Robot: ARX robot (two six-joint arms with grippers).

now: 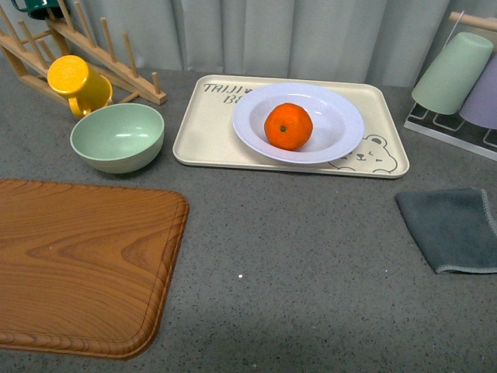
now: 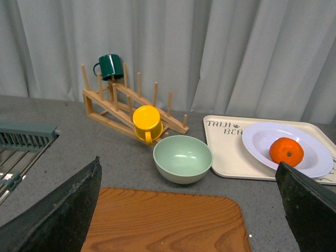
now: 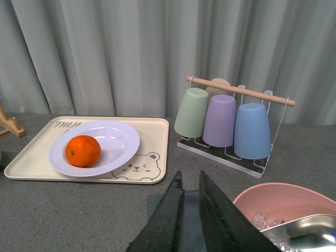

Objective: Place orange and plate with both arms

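The orange (image 1: 288, 126) lies in the white plate (image 1: 342, 136), which stands on the beige bear tray (image 1: 206, 132) at the back middle. Both also show in the left wrist view, orange (image 2: 286, 151) and plate (image 2: 257, 142), and in the right wrist view, orange (image 3: 83, 150) and plate (image 3: 118, 142). Neither arm shows in the front view. My left gripper (image 2: 191, 202) is open and empty, high above the wooden board, well short of the tray. My right gripper (image 3: 190, 181) is shut on nothing, above a grey cloth, away from the plate.
A wooden board (image 1: 78, 260) lies front left. A pale green bowl (image 1: 117, 137), a yellow mug (image 1: 76, 84) and a wooden rack (image 1: 85, 47) stand back left. A grey cloth (image 1: 454, 227) lies right, a cup rack (image 3: 226, 123) back right, and a pink basin (image 3: 283, 207) beside my right gripper.
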